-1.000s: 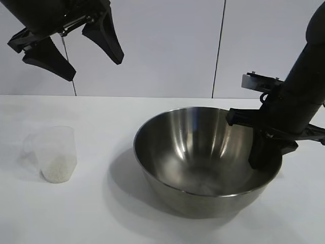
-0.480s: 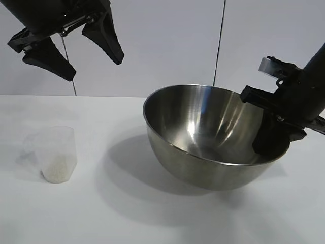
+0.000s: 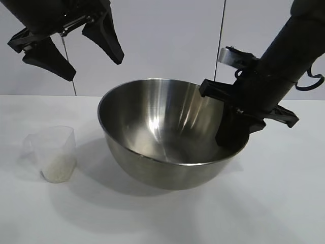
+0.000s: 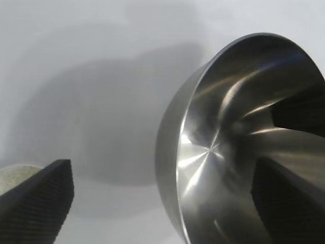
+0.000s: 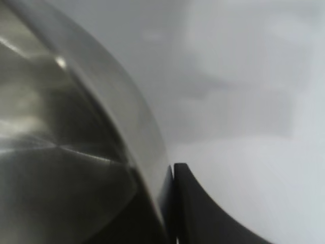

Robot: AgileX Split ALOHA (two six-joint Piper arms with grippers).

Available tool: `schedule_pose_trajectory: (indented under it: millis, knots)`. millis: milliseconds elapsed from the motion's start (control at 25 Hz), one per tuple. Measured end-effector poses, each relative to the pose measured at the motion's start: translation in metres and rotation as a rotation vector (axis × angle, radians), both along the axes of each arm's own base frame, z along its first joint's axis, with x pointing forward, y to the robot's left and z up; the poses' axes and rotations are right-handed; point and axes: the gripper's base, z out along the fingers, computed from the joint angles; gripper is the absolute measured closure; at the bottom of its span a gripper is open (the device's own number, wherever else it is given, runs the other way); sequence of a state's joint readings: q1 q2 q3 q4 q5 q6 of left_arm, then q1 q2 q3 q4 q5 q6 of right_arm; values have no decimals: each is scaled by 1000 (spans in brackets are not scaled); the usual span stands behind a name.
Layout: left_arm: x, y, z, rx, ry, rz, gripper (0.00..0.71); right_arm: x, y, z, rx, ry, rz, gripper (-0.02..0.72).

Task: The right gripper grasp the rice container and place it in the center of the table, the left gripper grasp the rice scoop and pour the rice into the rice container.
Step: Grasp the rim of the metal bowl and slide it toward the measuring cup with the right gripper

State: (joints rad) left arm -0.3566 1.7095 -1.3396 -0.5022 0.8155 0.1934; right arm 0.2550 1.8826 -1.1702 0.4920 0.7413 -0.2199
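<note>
Right tool (image 3: 234, 133) pinches rice container (image 3: 157, 152) rim, one finger hidden inside.

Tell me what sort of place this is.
Likely a robot test bench, not a kitchen: a bare white table against plain wall panels, holding only a steel rice container and a rice scoop.

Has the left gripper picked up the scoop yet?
No: in the exterior view the left gripper hangs open high above the table, while the scoop stands on it untouched with rice inside.
</note>
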Motion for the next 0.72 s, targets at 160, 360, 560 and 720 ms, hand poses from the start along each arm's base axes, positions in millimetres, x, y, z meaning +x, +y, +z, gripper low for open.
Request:
schedule_pose_trajectory:
  millis: [160,360,560,720]
  knots:
    - [0,0,0,0,0,0,24,4,13,-13,-12,24,27,694]
    - [0,0,0,0,0,0,24,10,17,-20,-25,33,17,694]
    - [0,0,0,0,0,0,24,13,17,-27,-42,47,18,694]
    - [0,0,0,0,0,0,24,13,16,-27,-52,41,26,672]
